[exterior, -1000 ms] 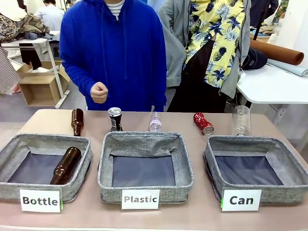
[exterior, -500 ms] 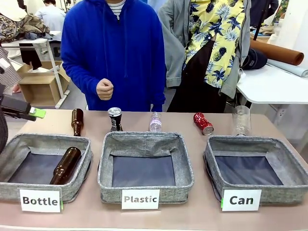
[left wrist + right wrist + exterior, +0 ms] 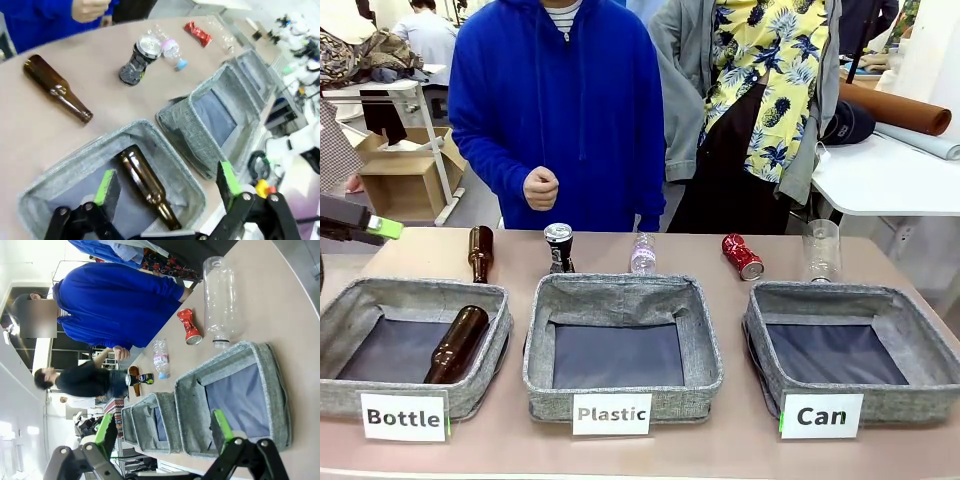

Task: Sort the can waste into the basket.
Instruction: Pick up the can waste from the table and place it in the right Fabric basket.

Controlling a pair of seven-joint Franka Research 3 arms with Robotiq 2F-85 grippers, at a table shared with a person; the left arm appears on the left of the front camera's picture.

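The red can [image 3: 742, 256] lay slantwise right of centre, just behind the Can basket [image 3: 757, 335] (upper-left corner); the right gripper [image 3: 163, 432], spread and empty, seemed nearer.

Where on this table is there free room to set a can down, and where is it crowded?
Free: the bare floors of the Can basket and the Plastic basket, and the table strip between the small plastic bottle and the red crushed can. Crowded: the Bottle basket, where a brown bottle lies; the gaps between baskets are narrow.
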